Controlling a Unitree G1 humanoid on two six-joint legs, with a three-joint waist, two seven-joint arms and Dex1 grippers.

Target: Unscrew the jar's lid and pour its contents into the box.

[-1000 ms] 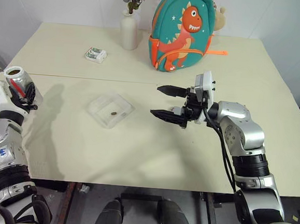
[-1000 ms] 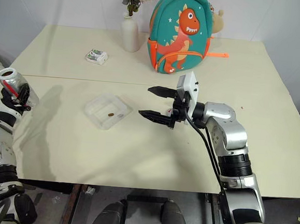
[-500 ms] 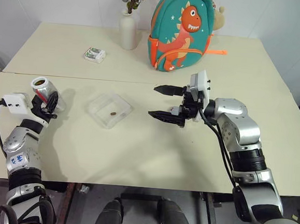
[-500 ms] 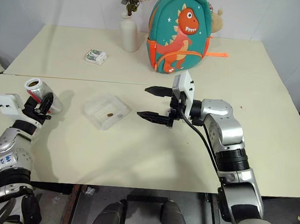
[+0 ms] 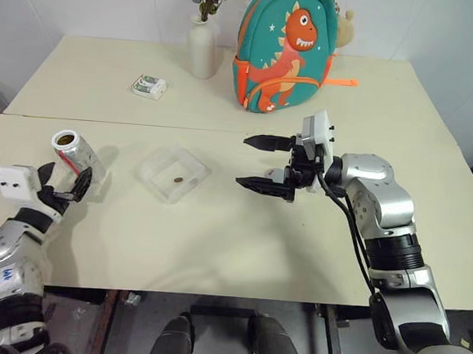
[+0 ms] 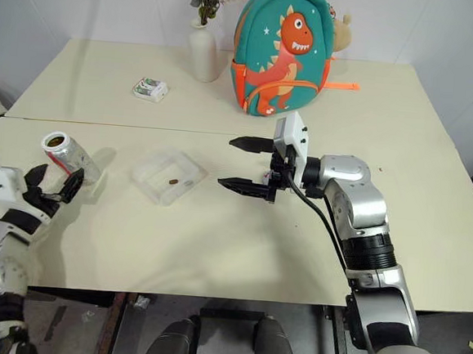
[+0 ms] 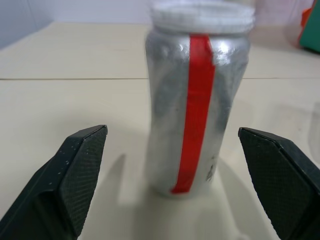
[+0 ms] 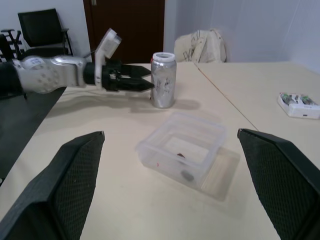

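Both pincers were wide open. The left pincer (image 5: 70, 182) sat low just in front of the jar (image 5: 77, 161), which stood on the table (image 5: 216, 225). The right pincer (image 5: 254, 162) reached sideways near the box (image 5: 173, 173).

Both arms are silver-grey with black joints. Black cables run along them. White camera blocks sit behind black, textured fingers (image 7: 75, 185).
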